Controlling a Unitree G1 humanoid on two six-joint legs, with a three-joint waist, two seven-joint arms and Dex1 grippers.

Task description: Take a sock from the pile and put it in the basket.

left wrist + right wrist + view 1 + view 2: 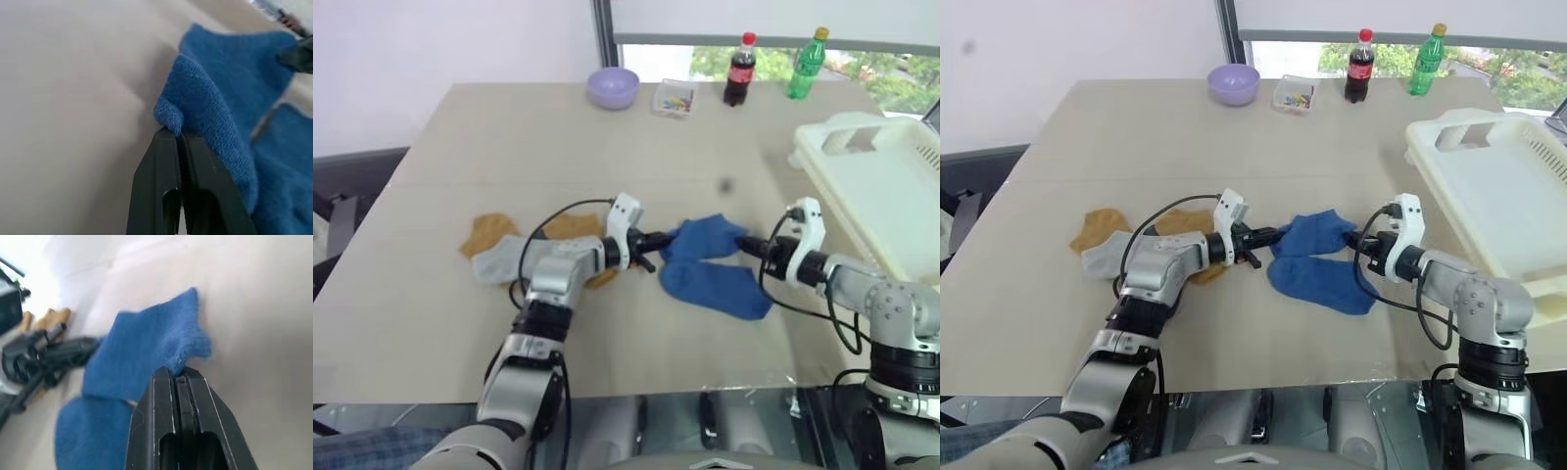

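Left gripper [178,134] and right gripper [177,374] each pinch the fuzzy knitted blue sock [705,240].

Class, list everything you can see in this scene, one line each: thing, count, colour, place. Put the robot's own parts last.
Table: one, beige, under everything.
Blue sock: one, stretched between both grippers.
Second blue sock: one, flat beneath it.
Mustard socks: two or so, left of the left arm.
Grey sock: one, beside them.
Basket: one, cream, right edge.
Bowl: one, lilac, far side.
Clear box: one, beside bowl.
Cola bottle: one, dark, far side.
Green bottle: one, far side.
Left gripper: shut on the blue sock.
Right gripper: shut on the blue sock.
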